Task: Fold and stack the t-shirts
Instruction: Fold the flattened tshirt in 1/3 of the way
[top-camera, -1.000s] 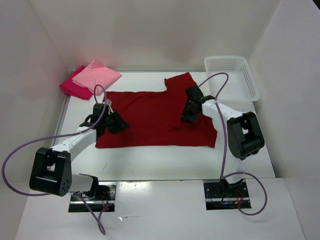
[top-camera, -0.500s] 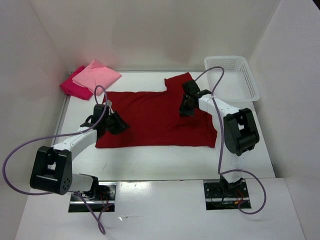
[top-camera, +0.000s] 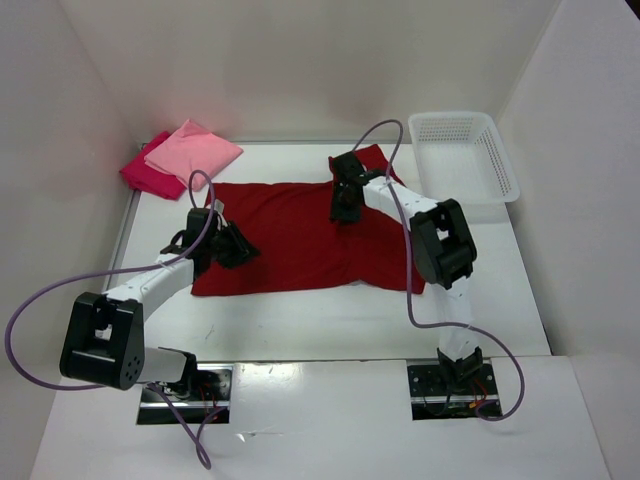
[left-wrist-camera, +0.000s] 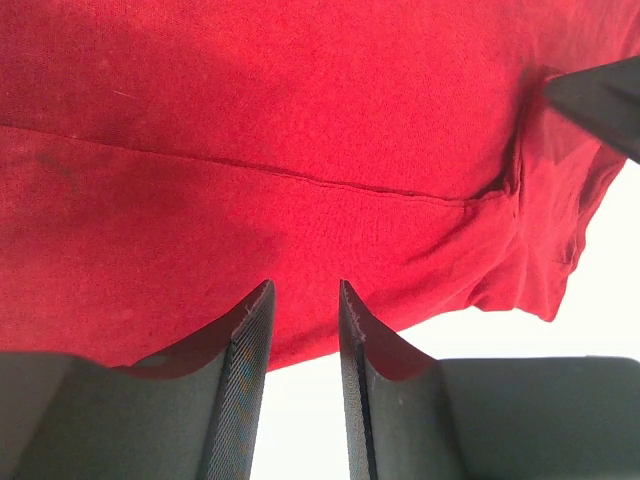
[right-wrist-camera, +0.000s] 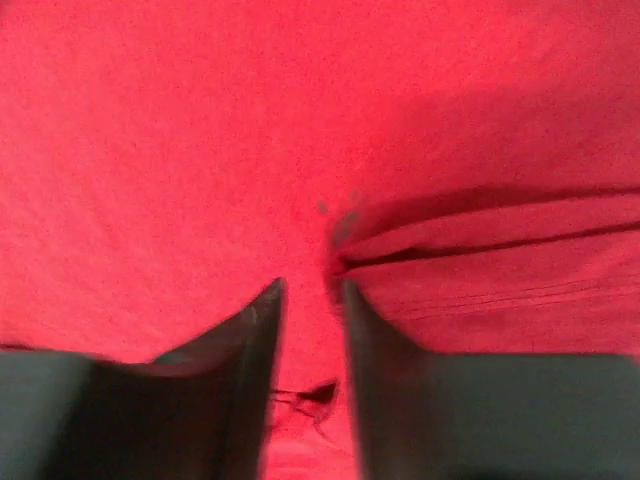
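Note:
The dark red t-shirt (top-camera: 290, 240) lies spread across the middle of the table. My left gripper (top-camera: 240, 247) sits low at its left edge. In the left wrist view the left gripper (left-wrist-camera: 305, 285) is open, with bare white table between the fingers and the cloth edge (left-wrist-camera: 300, 120) at their tips. My right gripper (top-camera: 343, 210) is over the shirt's upper middle, near the sleeve (top-camera: 368, 158). In the right wrist view the right gripper (right-wrist-camera: 310, 285) is open just above the cloth (right-wrist-camera: 200, 130), with a bunched fold (right-wrist-camera: 480, 250) beside its right finger. The light pink t-shirt (top-camera: 192, 150) lies folded on the crimson-magenta one (top-camera: 143, 176) at the back left.
A white lattice basket (top-camera: 465, 150) stands at the back right corner. White walls close in the table on the left, back and right. The right arm's link (top-camera: 440, 245) reaches across the shirt's right side.
My right gripper has travelled left and toward the back across the shirt. The shirt's right edge has shifted a little left. The left arm has not moved.

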